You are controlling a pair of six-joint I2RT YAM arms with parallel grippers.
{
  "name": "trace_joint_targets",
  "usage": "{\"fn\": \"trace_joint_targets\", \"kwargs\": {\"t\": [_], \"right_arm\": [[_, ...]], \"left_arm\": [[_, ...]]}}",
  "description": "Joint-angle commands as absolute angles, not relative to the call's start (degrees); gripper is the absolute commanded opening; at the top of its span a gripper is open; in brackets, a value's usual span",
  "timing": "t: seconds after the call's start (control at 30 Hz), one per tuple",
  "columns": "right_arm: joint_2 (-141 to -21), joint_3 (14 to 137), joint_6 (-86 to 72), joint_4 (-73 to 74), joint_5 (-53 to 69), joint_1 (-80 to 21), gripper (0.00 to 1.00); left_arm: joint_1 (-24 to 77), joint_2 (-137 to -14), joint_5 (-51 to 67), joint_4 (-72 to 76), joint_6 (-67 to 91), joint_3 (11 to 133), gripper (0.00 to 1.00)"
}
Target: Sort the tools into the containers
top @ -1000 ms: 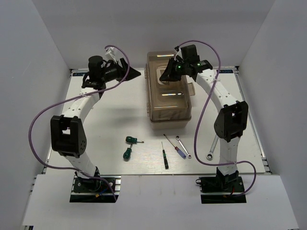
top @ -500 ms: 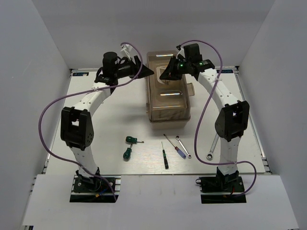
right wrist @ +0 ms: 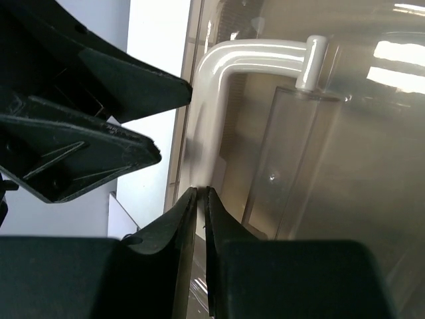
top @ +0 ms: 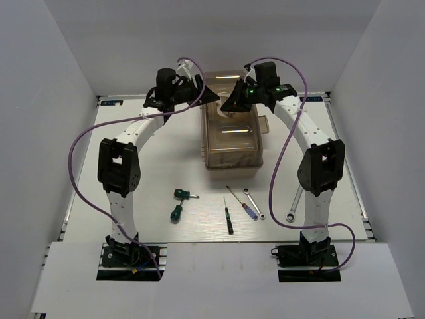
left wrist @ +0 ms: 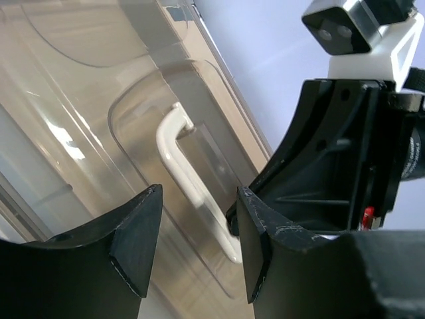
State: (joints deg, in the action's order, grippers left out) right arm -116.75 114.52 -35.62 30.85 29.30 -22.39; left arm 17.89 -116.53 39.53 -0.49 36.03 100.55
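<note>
Right now both arms reach over the far end of the toolbox (top: 232, 151), which sits shut mid-surface (top: 153, 156) w/ its translucent brown lid (top: 234, 123) down. The left pincer (left wrist: 196, 236) is open: fingers spread wide, hanging over the lid w/ the pale handle (left wrist: 188, 166) showing btwn them. The right pincer (right wrist: 198, 199) is closed, w/ only a hairline slit btwn its fingers. Its tips sit right at the lower end of the handle's side leg, but can't tell if they touch it. The 2 pincers face each other across the handle — close together, apart.

All 6 tools lie loose on the surface on the near side of the toolbox, none in a container. A stubby green-handled screwdriver (top: 182, 194) lies near-left of the box, w/ a second green-handled screwdriver (top: 176, 212) just beside it, a bit nearer the arm bases. The slim dark-handled screwdriver (top: 229, 222) lies roughly fwd-back, to the R of those two. The blue-red-handled screwdriver (top: 250, 211) lies angled just beside it, and a small silver wrench (top: 254, 203) lies along its R side — touching or not, can't tell. The other silver wrench (top: 292, 209) lies farther R, just beside the right arm's lower link.
</note>
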Motion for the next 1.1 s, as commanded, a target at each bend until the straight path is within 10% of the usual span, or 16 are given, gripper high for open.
{"fn": "trace_joint_targets", "kwargs": {"t": [0.0,0.7,0.9,1.07], "right_arm": [[-114.96,114.79,-36.83,26.63,34.02,-23.20,0.14],[-112.41,111.27,-38.59,21.10,38.23,-22.68,0.10],[-109.25,109.87,-34.12,22.49,37.27,-20.75,0.41],[-103.98,109.42,-26.13,29.41,36.13,-14.88,0.43]], "left_arm": [[18.28,-116.54,38.41,-4.56,36.04,104.14,0.59],[20.47,-123.66,38.41,-18.72,34.45,116.36,0.55],[21.01,-126.21,38.41,-21.36,34.45,118.92,0.41],[21.53,-126.73,37.10,-23.72,32.53,118.92,0.39]]}}
